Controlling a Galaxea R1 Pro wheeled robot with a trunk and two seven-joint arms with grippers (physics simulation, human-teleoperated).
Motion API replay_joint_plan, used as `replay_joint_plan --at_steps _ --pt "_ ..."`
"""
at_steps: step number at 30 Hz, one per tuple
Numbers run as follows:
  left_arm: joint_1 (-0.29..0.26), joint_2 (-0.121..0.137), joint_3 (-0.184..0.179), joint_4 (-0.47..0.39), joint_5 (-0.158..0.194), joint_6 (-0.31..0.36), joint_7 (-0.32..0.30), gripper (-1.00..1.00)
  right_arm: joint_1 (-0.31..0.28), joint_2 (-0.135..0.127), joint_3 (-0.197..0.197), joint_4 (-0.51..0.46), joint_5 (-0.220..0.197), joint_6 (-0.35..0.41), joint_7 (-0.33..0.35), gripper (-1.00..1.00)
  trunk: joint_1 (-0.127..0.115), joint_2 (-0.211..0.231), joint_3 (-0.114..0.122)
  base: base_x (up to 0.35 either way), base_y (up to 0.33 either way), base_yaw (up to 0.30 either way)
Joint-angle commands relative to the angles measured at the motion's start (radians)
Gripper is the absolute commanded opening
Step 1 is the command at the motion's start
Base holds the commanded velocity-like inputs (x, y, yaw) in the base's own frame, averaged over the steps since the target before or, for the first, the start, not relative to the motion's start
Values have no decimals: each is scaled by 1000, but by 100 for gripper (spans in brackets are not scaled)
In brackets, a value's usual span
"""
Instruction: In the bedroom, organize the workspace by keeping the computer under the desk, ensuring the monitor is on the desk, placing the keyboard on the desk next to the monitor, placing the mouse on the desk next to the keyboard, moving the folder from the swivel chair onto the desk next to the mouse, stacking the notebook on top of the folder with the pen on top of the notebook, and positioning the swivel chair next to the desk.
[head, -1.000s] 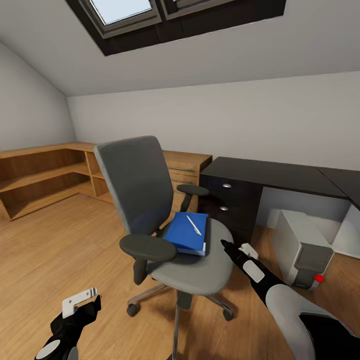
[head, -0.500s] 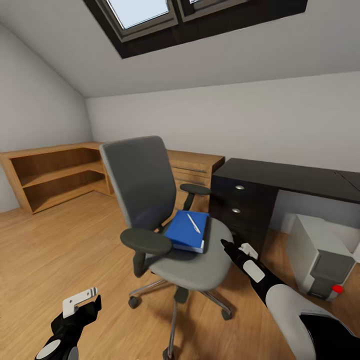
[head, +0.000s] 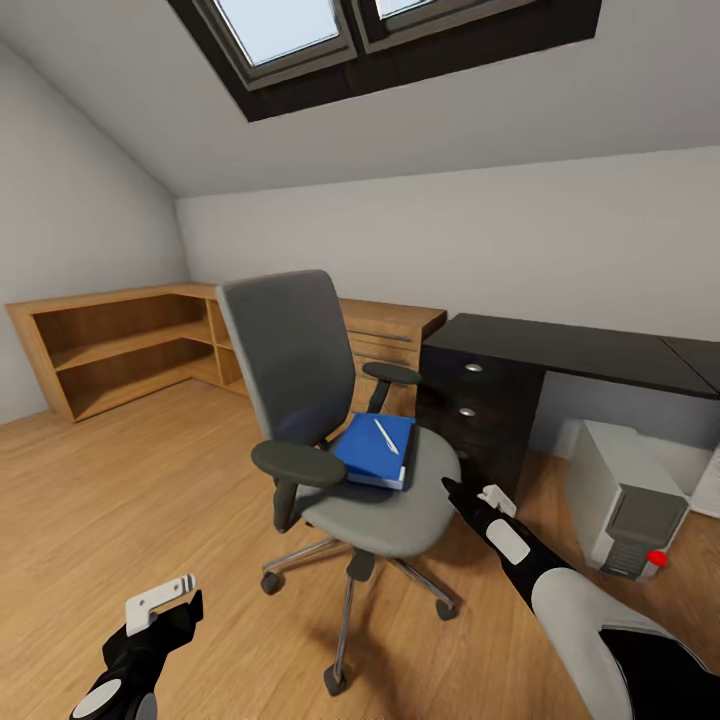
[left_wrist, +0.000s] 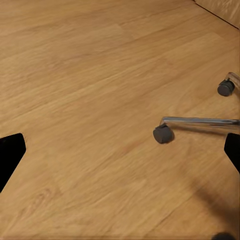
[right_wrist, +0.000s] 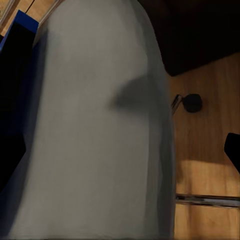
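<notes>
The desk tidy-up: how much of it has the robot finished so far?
Done: the computer already sits on the floor under the black desk. In hand: the right gripper reaches toward the swivel chair, holding nothing. Left: the blue folder lies on the seat with the pen on top, and the visible desk top is bare. The left gripper hangs low with open jaws.
</notes>
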Motion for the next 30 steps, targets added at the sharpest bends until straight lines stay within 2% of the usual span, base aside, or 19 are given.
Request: replay_joint_plan --at_steps 1,22,30 --pt "0 0 0 -2 6 4 4 100 0 0 -8 0 -3 5 5 100 0 0 -1 -28 0 0" --pt "0 0 1 -2 6 4 4 100 0 2 -10 4 -4 7 5 100 0 0 -1 -24 0 0" --pt "0 0 1 -2 6 4 4 100 0 3 -10 5 -4 8 5 100 0 0 -1 -1 0 153"
